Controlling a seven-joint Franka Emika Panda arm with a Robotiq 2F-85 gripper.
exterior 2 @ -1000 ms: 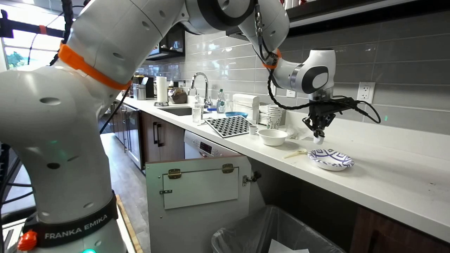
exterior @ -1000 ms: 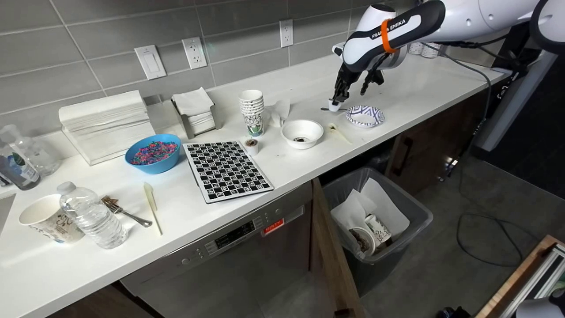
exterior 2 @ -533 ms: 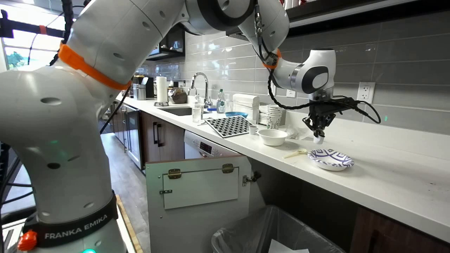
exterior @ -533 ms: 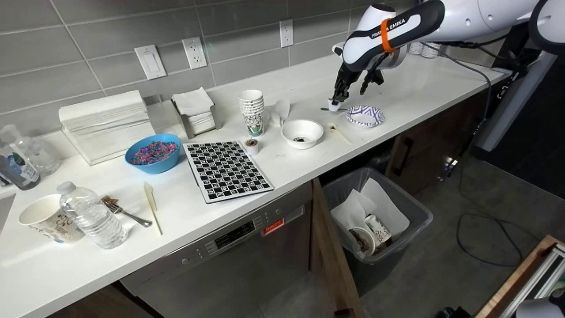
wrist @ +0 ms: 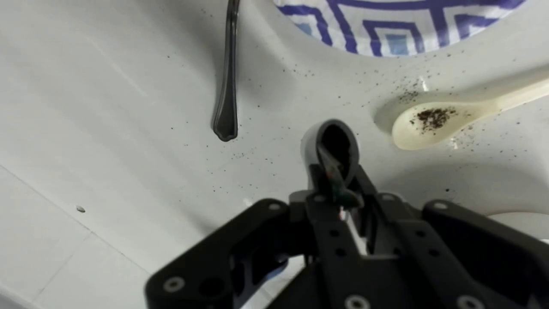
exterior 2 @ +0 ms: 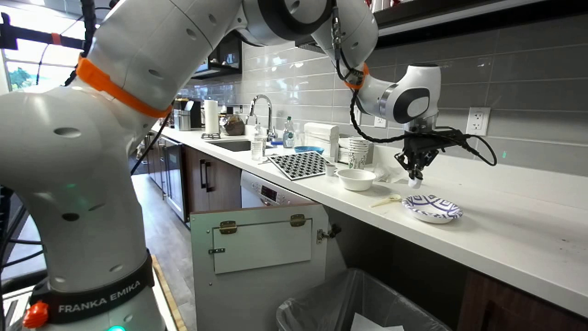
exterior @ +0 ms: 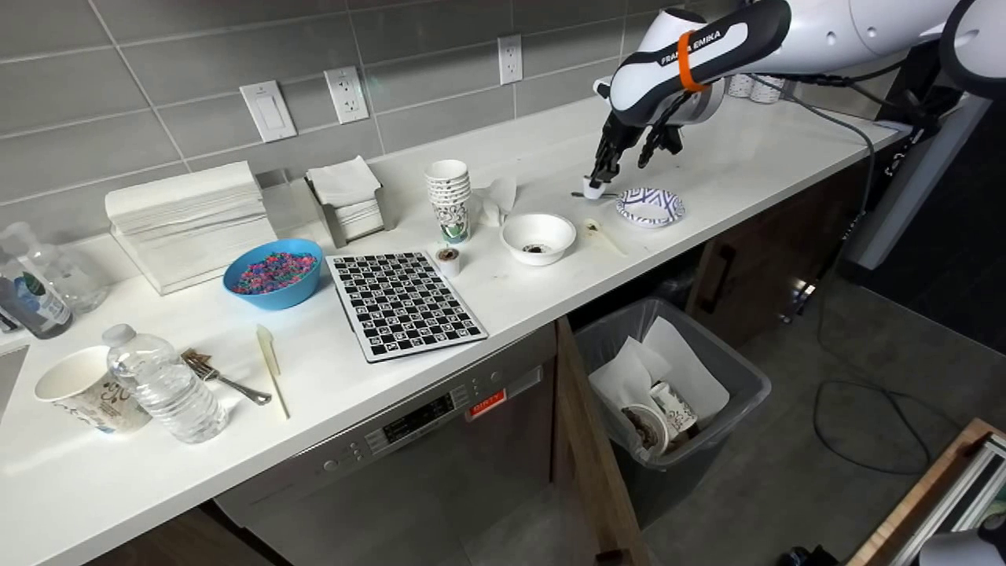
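My claw (wrist: 340, 180) is nearly closed, w/ 1 small white cup (wrist: 330, 139) pinched in it. Near it: metal utensil handle (wrist: 229, 81) on 1 side, cream spoon (wrist: 466, 113) w/ dark crumbs (wrist: 433, 118) opp., patterned bowl (wrist: 386, 21) too. Farther out: plain white bowl (exterior: 542, 229).

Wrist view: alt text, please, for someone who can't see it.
A gripper holds a small white cup over a counter scattered with dark crumbs. Nearby lie a metal utensil handle, a pale spoon and part of a patterned bowl.
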